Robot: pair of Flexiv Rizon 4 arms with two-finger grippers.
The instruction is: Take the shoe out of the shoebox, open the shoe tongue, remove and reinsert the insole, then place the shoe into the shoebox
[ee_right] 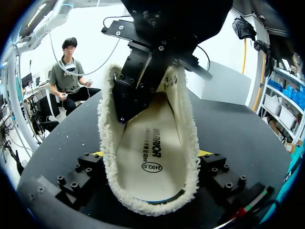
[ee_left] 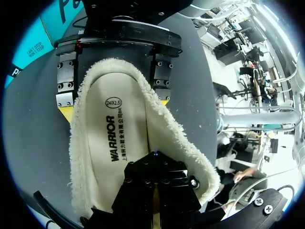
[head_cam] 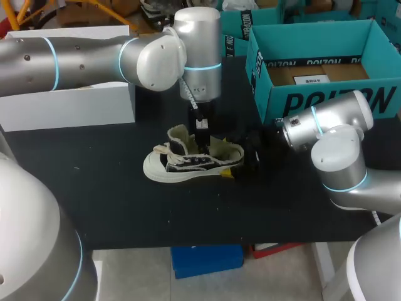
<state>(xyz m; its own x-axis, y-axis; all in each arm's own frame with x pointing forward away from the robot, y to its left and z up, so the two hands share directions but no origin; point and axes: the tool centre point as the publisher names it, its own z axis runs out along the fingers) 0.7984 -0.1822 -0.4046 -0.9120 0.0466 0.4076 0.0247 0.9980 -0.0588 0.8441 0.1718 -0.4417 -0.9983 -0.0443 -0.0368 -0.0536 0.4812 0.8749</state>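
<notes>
A cream and black high-top shoe (head_cam: 182,168) stands upright on the black table, toe to the left. Its fleece-lined collar gapes, and the printed insole (ee_left: 114,138) lies flat inside. My left gripper (head_cam: 202,139) comes straight down into the shoe's opening, shut, its tip (ee_left: 155,156) over the insole with nothing seen between its fingers. My right gripper (head_cam: 252,155) is at the heel. Its yellow-tipped fingers (ee_right: 97,153) stand wide on either side of the heel collar (ee_right: 151,153), both against it. The teal shoebox (head_cam: 326,103) sits open at the back right.
A white box (head_cam: 69,103) stands at the back left, under my left arm. More teal boxes (head_cam: 235,25) sit behind the shoebox. Bare black table (head_cam: 113,200) lies in front of the shoe.
</notes>
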